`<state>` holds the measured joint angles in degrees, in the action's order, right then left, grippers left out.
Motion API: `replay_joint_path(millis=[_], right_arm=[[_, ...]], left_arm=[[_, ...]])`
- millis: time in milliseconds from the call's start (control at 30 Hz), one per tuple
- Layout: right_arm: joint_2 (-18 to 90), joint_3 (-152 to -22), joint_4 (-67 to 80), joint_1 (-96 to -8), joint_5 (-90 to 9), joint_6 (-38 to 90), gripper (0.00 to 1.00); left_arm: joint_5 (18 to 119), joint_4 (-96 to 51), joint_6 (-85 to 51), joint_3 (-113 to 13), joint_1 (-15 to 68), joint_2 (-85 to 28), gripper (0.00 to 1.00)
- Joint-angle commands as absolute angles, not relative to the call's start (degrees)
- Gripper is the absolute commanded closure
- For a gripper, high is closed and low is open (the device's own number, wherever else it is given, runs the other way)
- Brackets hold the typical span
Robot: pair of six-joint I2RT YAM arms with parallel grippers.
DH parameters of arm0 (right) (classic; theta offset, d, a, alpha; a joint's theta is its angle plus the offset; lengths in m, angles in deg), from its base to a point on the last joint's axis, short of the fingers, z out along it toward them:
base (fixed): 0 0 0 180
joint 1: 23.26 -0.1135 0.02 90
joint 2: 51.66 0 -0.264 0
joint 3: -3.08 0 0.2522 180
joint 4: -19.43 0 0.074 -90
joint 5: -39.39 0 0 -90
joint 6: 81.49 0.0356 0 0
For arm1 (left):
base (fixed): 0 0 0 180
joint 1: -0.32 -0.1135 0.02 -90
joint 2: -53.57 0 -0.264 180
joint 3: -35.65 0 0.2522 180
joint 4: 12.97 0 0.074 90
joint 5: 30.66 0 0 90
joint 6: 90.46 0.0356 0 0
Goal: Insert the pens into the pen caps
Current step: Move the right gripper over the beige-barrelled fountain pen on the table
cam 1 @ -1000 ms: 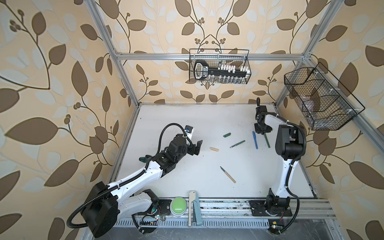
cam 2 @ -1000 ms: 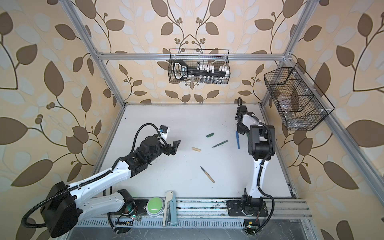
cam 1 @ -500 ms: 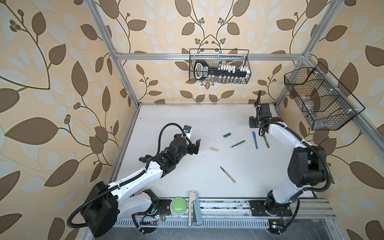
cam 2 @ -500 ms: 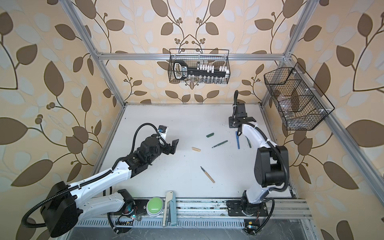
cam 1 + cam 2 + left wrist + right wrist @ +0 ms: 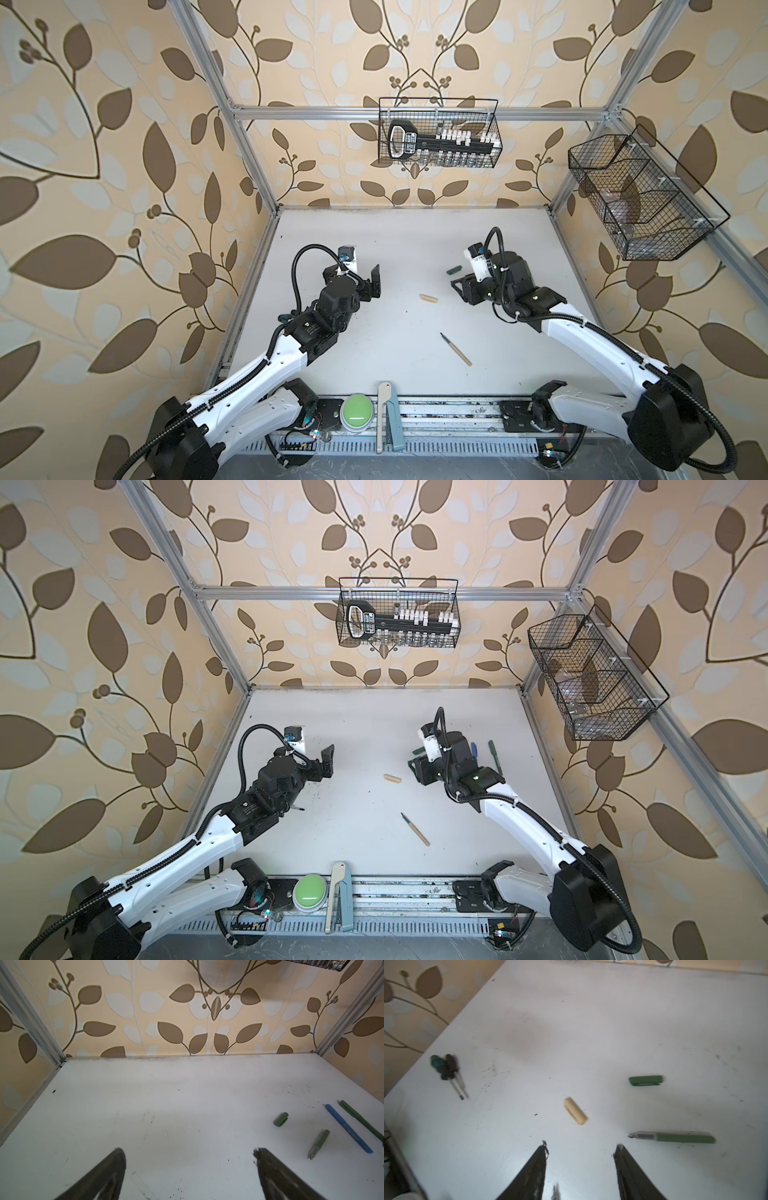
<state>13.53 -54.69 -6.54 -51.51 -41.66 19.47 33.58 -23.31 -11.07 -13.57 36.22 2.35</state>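
Swinging in from the far right edge, the right gripper (image 5: 580, 1147) is now hovering low over the middle of the table (image 5: 374, 232), jaws partly apart and empty, while the left gripper (image 5: 189, 1151) is hanging spread wide, holding nothing. Nearest the front the uncapped tan pen (image 5: 456, 350) is lying, its tan cap (image 5: 428, 298) sitting well apart just ahead of the right gripper, the uncapped green pen (image 5: 675, 1137) and green cap (image 5: 645, 1080) lying beyond, the blue pen (image 5: 349, 1128) and second green pen (image 5: 361, 1120) farthest. I judge the round cap risks rolling or skidding off if one jaw is touching it first.
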Motion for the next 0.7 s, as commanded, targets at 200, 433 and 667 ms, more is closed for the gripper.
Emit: replay_joint_path(millis=[200,433,667], right_arm=[[10.2,-50.2,-3.7,-58.4,-41.1,22.8,0.44],[12.9,-56.3,-12.9,-64.2,-47.0,19.6,0.43],[20.3,-63.6,-23.5,-64.3,-49.0,20.0,0.42]], left_arm=[[28.7,-34.2,-18.5,-12.6,35.6,9.4,0.01],[27.1,-40.4,-18.9,-16.9,35.6,9.4,0.01],[30.0,-37.0,-17.2,-16.6,35.6,5.9,0.01]])
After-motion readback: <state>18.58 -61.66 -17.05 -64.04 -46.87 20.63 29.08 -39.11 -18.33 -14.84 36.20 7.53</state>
